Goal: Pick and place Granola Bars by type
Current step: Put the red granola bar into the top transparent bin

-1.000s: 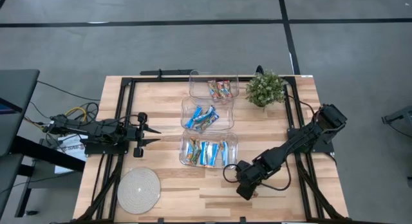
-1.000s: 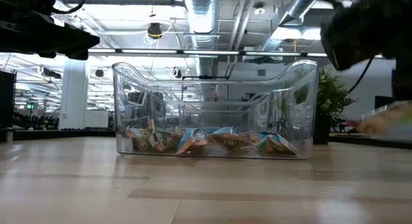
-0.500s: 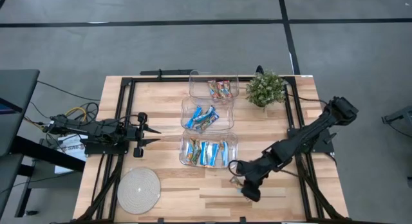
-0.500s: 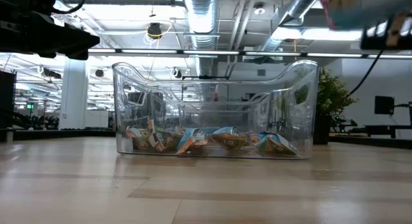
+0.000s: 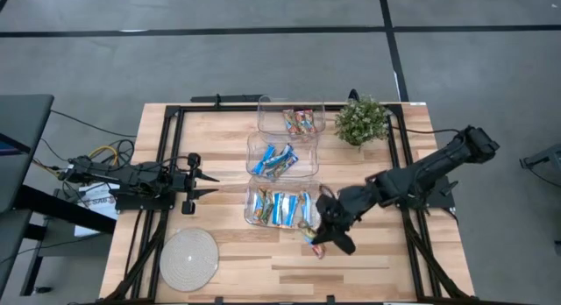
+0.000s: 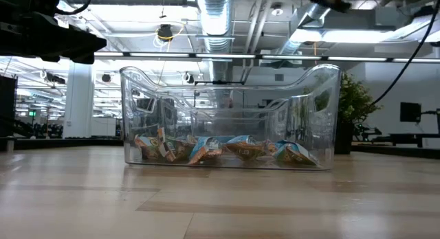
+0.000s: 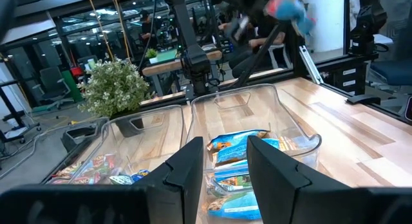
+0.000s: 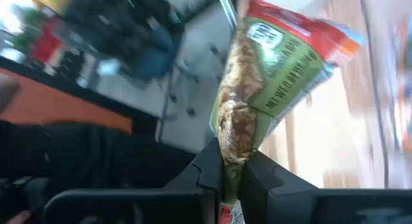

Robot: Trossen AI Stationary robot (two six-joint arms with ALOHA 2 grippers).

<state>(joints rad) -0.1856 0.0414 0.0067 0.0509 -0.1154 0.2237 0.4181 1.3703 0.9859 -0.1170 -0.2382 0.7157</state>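
My right gripper (image 5: 323, 238) is shut on a red-green-orange granola bar (image 8: 270, 76), which is also seen in the high view (image 5: 314, 246), just off the near right corner of the nearest clear bin (image 5: 282, 205). That bin holds tan-brown-and-blue bars (image 6: 227, 150). The middle bin (image 5: 282, 156) holds bright blue bars, and the far bin (image 5: 291, 119) holds red-green-orange ones. My left gripper (image 5: 207, 184) waits open at the table's left side, pointing at the bins. My right gripper pinches one end of the red-green-orange bar (image 8: 233, 161) between its two fingers. The rest of the bar sticks out past the fingertips. The bar is lifted clear of the table.
A small potted plant (image 5: 361, 119) stands at the far right, beside the far bin. A round woven coaster (image 5: 188, 258) lies at the near left. Black frame rails (image 5: 166, 165) run along the table's edges. Bare wood lies along the near edge.
My right gripper has risen from the near right part of the table with the red-green-orange bar, lifting it clear. It has then swung left and a little toward the far edge, up to the near bin's corner, turning as it went.
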